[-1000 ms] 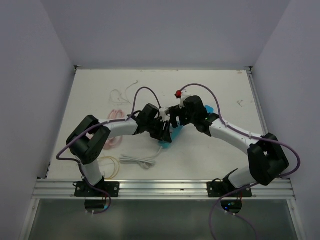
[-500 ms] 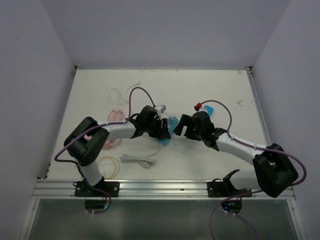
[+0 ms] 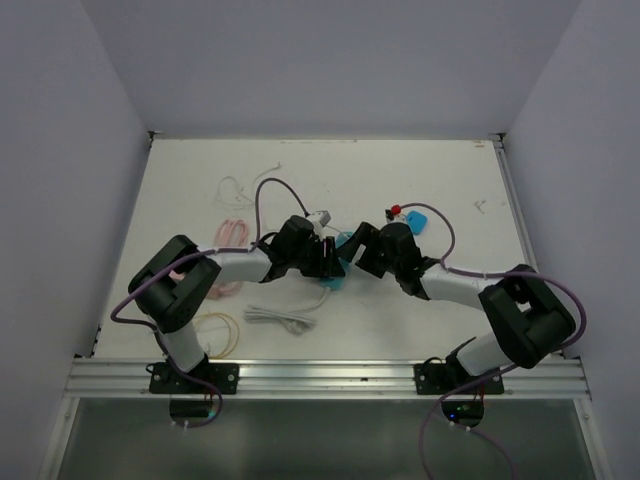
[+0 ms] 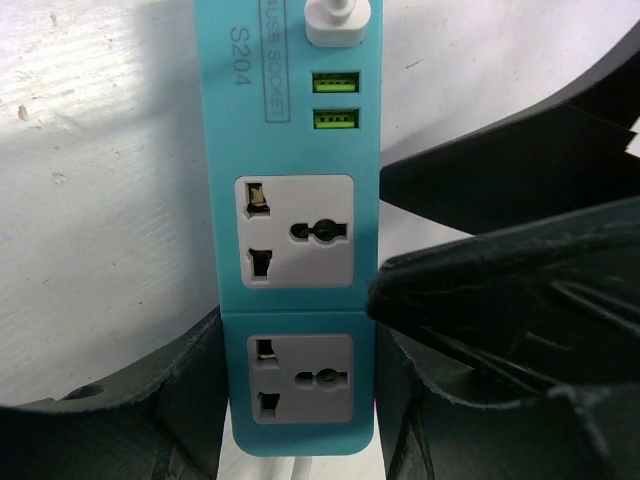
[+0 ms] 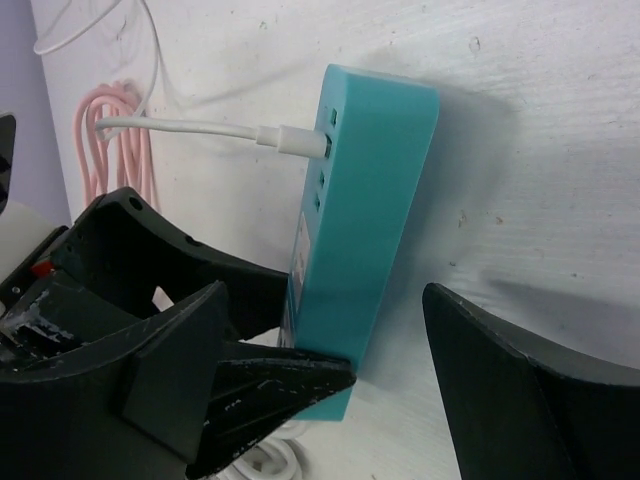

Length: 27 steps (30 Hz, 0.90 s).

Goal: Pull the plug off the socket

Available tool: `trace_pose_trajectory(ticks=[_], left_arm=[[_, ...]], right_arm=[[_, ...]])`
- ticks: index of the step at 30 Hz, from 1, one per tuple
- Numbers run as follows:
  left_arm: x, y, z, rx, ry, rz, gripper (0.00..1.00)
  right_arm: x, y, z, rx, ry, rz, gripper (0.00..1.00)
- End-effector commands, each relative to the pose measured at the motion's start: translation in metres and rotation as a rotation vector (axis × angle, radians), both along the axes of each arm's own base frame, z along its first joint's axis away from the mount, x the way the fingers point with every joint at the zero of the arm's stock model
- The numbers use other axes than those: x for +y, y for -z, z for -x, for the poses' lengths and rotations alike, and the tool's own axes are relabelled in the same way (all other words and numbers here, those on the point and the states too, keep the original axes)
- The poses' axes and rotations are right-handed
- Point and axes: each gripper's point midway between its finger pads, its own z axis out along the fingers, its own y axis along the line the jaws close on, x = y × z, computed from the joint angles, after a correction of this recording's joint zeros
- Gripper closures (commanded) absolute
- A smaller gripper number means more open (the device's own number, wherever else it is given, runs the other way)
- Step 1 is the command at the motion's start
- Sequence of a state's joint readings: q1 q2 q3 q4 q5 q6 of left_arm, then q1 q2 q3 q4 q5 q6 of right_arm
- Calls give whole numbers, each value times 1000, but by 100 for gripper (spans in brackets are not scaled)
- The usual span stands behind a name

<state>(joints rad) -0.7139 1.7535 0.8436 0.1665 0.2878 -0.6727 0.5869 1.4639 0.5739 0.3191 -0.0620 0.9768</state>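
White table (image 3: pixel 200 190) between grey walls, top view: both arms reach in and meet mid-frame over a teal socket strip (image 3: pixel 340 265). Left gripper (image 3: pixel 325 262) sits on the strip's left side and right gripper (image 3: pixel 352 250) just to its right. A white cable coil (image 3: pixel 280 318) lies below the strip, a yellow loop (image 3: pixel 220 330) is at lower left and a pink cable (image 3: pixel 232 230) is left of centre. The plug is too small to make out here.

Left wrist view: the strip (image 4: pixel 300 230) runs up the middle of the frame, face up, with two outlets and two green USB ports. A white plug (image 4: pixel 340 20) is seated in the strip at the top edge. The left gripper (image 4: pixel 300 400) is clamped on the strip's bottom end, with fingers (image 4: pixel 120 420) against both long sides. A right-gripper finger pokes in from the right, next to the strip.

Right wrist view: the strip (image 5: pixel 370 220) stands on edge in mid-frame. The plug (image 5: pixel 290 137) is still in its face, with its white cord (image 5: pixel 170 128) running left. Right gripper (image 5: pixel 390 335) is spread wide at the strip's lower end, grasping nothing.
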Motion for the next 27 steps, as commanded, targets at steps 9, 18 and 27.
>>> trace_pose_trajectory(ticks=[9,18,27], left_arm=[[-20,-28,-15,-71,-59,145,100],[-24,-34,-15,-72,-73,201,100],[-18,-39,-9,-110,-38,196,69]], right_arm=[[11,15,0,26,8,-96,27],[26,23,4,37,-54,-161,51],[25,20,2,21,-117,-137,95]])
